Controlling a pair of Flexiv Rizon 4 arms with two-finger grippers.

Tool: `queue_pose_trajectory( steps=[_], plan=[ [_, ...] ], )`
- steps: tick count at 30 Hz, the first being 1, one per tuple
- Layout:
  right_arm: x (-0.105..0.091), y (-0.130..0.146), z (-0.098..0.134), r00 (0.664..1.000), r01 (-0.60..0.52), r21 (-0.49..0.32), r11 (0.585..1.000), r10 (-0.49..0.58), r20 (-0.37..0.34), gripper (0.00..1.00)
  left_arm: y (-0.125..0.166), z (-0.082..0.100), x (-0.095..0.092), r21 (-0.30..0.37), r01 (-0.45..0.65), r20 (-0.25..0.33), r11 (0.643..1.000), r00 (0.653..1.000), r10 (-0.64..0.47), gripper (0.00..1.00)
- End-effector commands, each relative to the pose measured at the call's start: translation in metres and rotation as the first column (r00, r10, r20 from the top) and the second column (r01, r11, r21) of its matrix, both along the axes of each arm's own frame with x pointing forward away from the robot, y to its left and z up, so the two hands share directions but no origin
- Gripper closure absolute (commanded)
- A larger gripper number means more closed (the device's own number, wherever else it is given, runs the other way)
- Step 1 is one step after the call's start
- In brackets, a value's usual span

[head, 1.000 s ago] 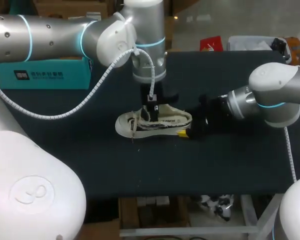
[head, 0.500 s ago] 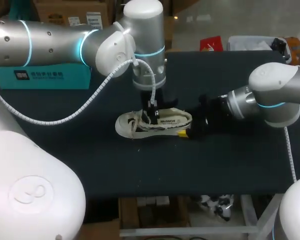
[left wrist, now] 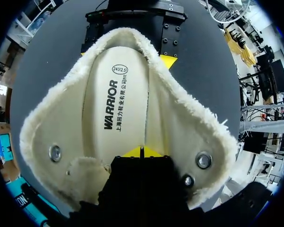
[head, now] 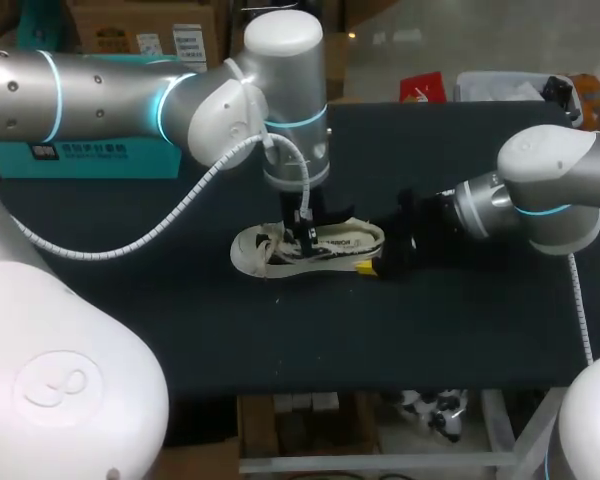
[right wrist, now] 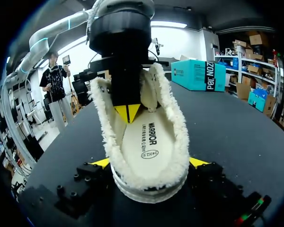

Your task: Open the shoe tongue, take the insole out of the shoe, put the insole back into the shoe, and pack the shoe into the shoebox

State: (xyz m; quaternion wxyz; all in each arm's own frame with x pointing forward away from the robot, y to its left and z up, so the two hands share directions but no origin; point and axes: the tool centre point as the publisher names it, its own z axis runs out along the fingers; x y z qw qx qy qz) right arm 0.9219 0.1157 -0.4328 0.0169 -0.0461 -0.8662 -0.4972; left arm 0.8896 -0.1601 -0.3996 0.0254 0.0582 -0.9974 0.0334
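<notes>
Shoe held at the heel on the table, insole seated inside.

The shoe [head: 305, 248] is laid upright near the middle of the dark table [head: 180, 320]. Its heel is clasped from both sides by the right gripper [right wrist: 149, 163], fingers spread wide. The left gripper [left wrist: 142, 152] is lowered into the shoe's opening, its yellow tips pressed together just above the insole [left wrist: 116, 109]; contact with the insole cannot be told.

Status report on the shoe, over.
Left gripper shut, down inside shoe over insole. Right gripper shut on shoe heel. Nothing in the way.
</notes>
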Motion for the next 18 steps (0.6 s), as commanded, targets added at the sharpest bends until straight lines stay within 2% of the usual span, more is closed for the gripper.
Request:
queue_pose_trajectory(
  steps=[1, 2, 3, 7, 12, 18],
  plan=[
    [0.001, 0.0, -0.006, 1.0, 0.0, 0.002, 1.0, 0.0, -0.001, 1.0, 0.0, -0.016, -0.008, -0.011, 0.0, 0.015, 1.0, 1.0, 0.0, 0.95],
    [0.001, 0.0, -0.006, 1.0, 0.0, 0.002, 1.0, 0.0, -0.001, 1.0, 0.0, -0.015, -0.008, -0.014, 0.001, 0.017, 1.0, 1.0, -0.001, 0.84],
    [0.001, 0.0, -0.006, 1.0, 0.0, 0.002, 1.0, 0.0, -0.001, 1.0, 0.0, -0.014, -0.008, -0.015, 0.001, 0.026, 1.0, 1.0, 0.0, 0.82],
    [0.001, 0.0, -0.006, 1.0, 0.0, 0.002, 1.0, 0.0, -0.001, 1.0, -0.001, -0.015, -0.008, -0.016, -0.005, 0.045, 1.0, 0.999, 0.006, 0.82],
    [0.001, 0.0, -0.006, 1.0, 0.0, 0.002, 1.0, 0.0, -0.001, 1.0, -0.004, -0.022, -0.01, 0.0, -0.026, 0.105, 1.0, 0.994, 0.025, 0.89],
    [0.001, 0.0, -0.006, 1.0, 0.0, 0.002, 1.0, 0.0, -0.001, 1.0, -0.007, -0.033, -0.009, 0.015, -0.04, 0.166, 0.999, 0.985, 0.037, 0.85]
  ],
)
